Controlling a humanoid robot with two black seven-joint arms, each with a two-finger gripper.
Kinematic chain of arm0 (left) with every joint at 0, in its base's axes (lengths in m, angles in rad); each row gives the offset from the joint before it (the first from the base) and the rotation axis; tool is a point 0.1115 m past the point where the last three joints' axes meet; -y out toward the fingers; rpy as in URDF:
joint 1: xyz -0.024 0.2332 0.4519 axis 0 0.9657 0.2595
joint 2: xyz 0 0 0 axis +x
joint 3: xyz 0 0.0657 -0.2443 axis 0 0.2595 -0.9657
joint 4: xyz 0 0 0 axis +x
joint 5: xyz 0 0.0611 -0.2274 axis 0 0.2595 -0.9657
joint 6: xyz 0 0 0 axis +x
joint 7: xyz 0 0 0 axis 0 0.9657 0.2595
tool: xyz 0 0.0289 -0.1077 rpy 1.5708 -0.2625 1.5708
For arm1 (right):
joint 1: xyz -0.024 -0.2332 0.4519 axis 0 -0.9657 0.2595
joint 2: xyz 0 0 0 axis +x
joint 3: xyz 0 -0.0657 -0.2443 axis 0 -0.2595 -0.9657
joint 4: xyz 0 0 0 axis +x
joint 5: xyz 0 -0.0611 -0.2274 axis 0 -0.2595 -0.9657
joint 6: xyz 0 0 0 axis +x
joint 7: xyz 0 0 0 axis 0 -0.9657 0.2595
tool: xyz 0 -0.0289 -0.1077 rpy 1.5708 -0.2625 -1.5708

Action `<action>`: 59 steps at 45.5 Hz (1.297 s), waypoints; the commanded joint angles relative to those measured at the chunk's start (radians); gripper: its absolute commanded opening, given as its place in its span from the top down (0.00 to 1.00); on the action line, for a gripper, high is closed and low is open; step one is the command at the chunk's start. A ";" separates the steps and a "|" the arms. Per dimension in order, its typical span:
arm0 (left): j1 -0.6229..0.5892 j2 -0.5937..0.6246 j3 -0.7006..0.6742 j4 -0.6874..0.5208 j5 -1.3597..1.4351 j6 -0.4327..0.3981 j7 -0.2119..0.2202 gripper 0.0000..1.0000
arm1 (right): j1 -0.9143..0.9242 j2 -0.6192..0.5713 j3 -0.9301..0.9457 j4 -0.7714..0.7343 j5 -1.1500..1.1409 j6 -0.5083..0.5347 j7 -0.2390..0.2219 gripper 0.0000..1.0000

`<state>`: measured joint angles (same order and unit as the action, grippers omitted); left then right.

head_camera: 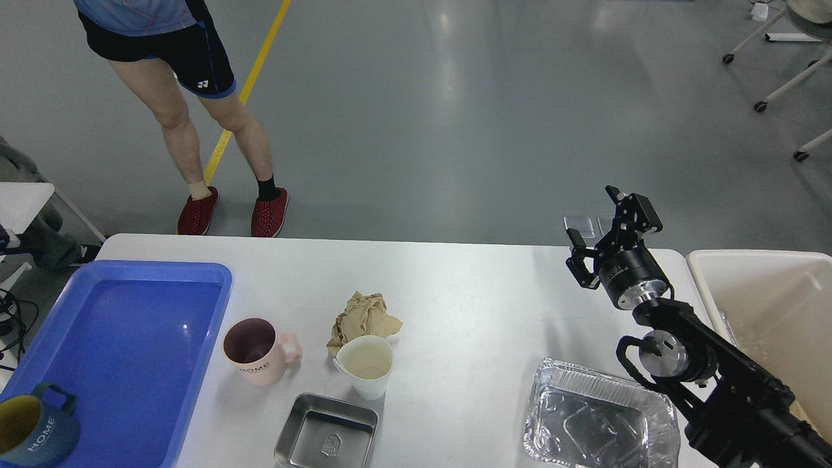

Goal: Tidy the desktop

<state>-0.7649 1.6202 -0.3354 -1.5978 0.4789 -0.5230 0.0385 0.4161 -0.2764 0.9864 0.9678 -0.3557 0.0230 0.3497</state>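
The white desktop (468, 292) holds a pink "HOME" mug (259, 352), a white cup (367, 365), a crumpled brown paper (361, 317) just behind the cup, a small steel tray (327, 433) and a crinkled foil container (595, 419). My right gripper (595, 218) is open and empty. It is raised above the desktop's far right edge, well apart from all of these. My left gripper is out of view.
A blue plastic tray (123, 338) lies at the left with a dark blue mug (32, 432) in its near corner. A cream bin (767, 305) stands at the right. A person in red shoes (234, 211) stands beyond the far edge.
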 commanded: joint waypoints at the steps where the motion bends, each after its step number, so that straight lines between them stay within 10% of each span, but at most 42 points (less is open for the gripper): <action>1: 0.009 -0.109 0.004 0.010 0.000 0.055 0.011 0.05 | 0.001 -0.001 0.000 0.000 0.000 0.000 0.000 0.00; 21: 0.036 -0.517 0.180 0.139 0.020 0.317 0.069 0.05 | -0.003 0.005 0.000 -0.001 0.000 0.000 0.000 0.00; 59: 0.041 -0.781 0.280 0.332 0.018 0.348 0.072 0.17 | -0.011 0.003 0.000 -0.015 0.000 0.002 0.000 0.00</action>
<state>-0.7242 0.8482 -0.0590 -1.2662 0.4969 -0.1773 0.1120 0.4035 -0.2733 0.9864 0.9521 -0.3561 0.0246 0.3506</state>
